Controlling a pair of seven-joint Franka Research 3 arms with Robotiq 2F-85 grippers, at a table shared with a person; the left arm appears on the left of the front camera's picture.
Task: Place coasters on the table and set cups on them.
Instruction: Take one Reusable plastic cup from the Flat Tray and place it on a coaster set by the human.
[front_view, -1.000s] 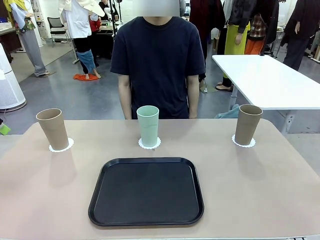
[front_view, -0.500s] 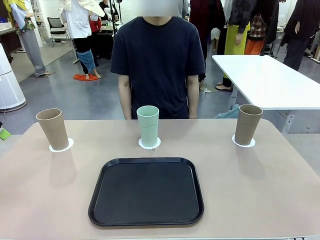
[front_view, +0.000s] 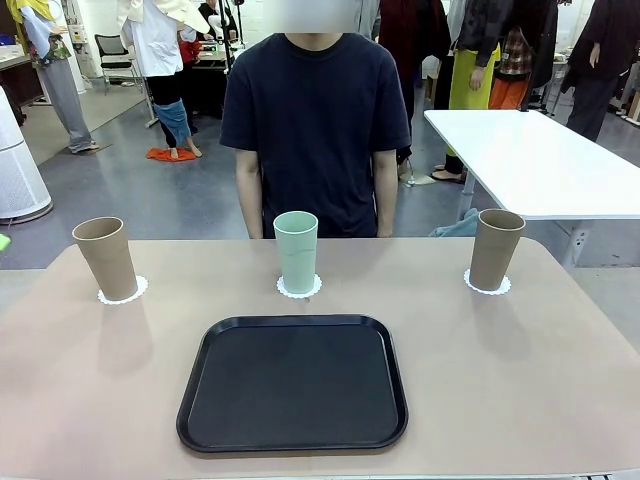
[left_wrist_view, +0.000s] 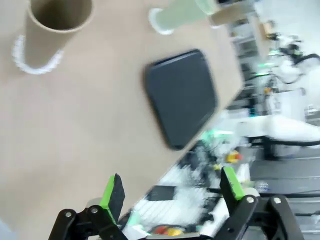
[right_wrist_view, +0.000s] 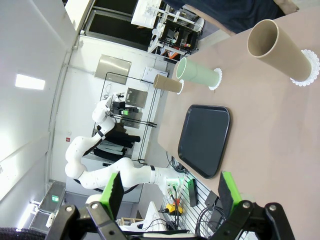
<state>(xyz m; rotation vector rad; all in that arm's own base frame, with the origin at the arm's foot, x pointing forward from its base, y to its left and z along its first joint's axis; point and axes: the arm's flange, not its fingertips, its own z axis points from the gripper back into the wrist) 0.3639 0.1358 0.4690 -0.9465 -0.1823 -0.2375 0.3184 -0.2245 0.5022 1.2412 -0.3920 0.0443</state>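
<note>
Three cups stand along the far side of the table (front_view: 520, 360), each upright on its own coaster — a tan cup (front_view: 105, 257) on the left coaster (front_view: 122, 293), the mint green cup (front_view: 296, 250) on the middle coaster (front_view: 299, 288), another tan cup (front_view: 496, 248) on the right coaster (front_view: 487, 285). By the look of it the job is done; nothing seems left to place. The black tray (front_view: 293, 383) lies bare, nearer the robot. Both grippers hang well clear of the cups — the left gripper (left_wrist_view: 170, 192) and the right gripper (right_wrist_view: 170, 192) each with fingers spread wide, holding nothing. A person (front_view: 315, 120) stands at the far edge.
</note>
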